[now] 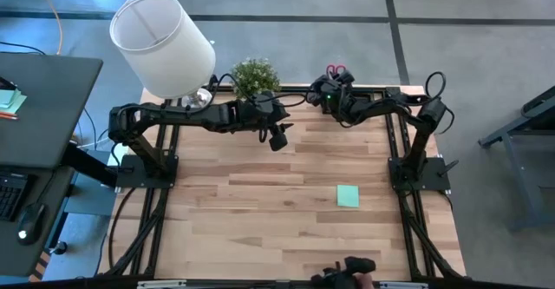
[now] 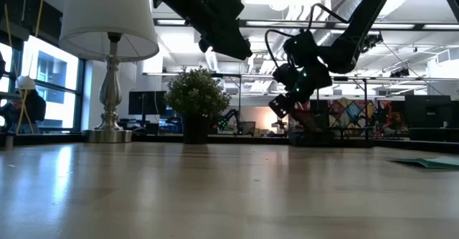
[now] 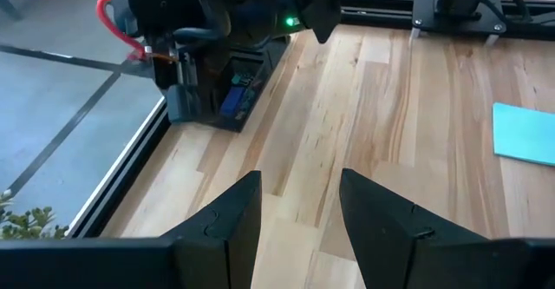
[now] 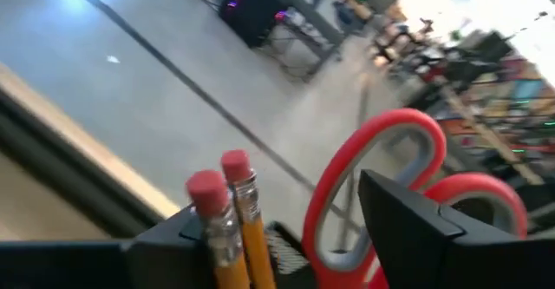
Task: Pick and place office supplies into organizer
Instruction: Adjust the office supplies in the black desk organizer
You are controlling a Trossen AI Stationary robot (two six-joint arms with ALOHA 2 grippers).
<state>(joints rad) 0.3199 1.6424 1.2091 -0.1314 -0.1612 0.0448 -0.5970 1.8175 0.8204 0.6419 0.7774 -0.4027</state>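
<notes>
The black organizer (image 3: 227,98) stands at the table's far edge, right of the plant. Two orange pencils (image 4: 227,228) with pink erasers and red-handled scissors (image 4: 395,180) stand upright in it. My right gripper (image 4: 277,206) is open at the organizer, roughly level. The pencils and one scissor loop lie between its fingers. My left gripper (image 3: 299,215) hangs open over the table's middle far part (image 1: 277,138), above bare wood. A mint-green sticky-note pad (image 1: 348,196) lies flat on the table's right half. My right gripper has the pencils' eraser ends (image 4: 208,193) close beside one finger (image 4: 165,241). The scissors' red handle loop (image 4: 347,193) is near the other finger (image 4: 416,228). I cannot tell whether either finger touches them.
A white-shaded lamp (image 1: 163,44) and a small potted plant (image 1: 255,76) stand along the far edge, left of the organizer. Black arm mounts (image 1: 143,163) flank the table. Open wood lies in the middle and near part around the pad.
</notes>
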